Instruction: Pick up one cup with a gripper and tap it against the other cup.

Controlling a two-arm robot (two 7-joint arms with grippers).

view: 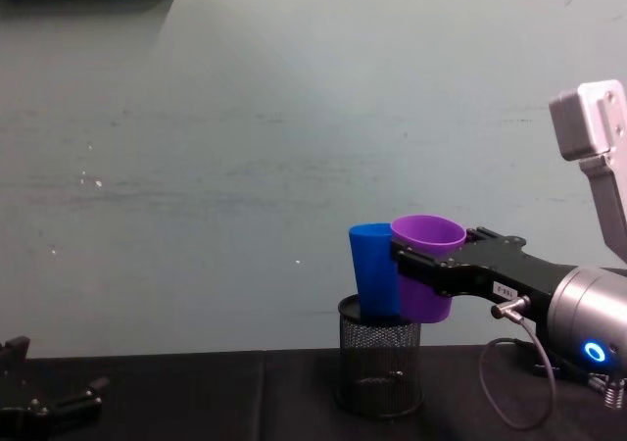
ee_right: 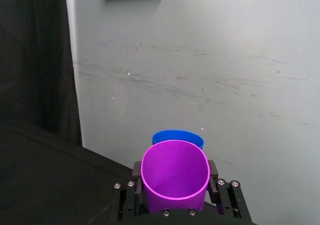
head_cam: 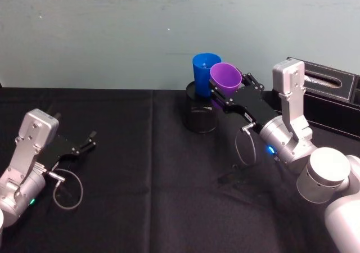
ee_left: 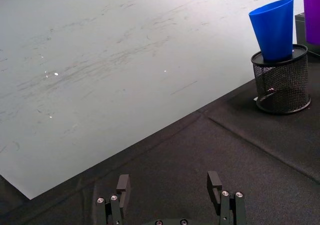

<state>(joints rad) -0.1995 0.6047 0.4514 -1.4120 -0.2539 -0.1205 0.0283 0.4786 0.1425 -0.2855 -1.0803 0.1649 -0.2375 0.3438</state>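
Your right end effector has the purple cup clamped between its fingers; the cup is lifted well clear of the table and nearly upright, mouth up. In the chest view the purple cup's side meets the blue cup with no gap to see, rims side by side; the blue cup stands on the upturned mesh pen holder. That holder sits near the table's far edge with the wall just behind it, so there's little room beyond; off to the arm's right, a black box lies close along the back edge; the broad stretch of table between your two arms is open. The chest view gives you the white label on the end effector's side; the right wrist view gives you a finger either side of the purple cup and the blue rim peeking behind it. Your left end effector sits low at the table's left, fingers spread wide, holding nothing, well apart from both cups.
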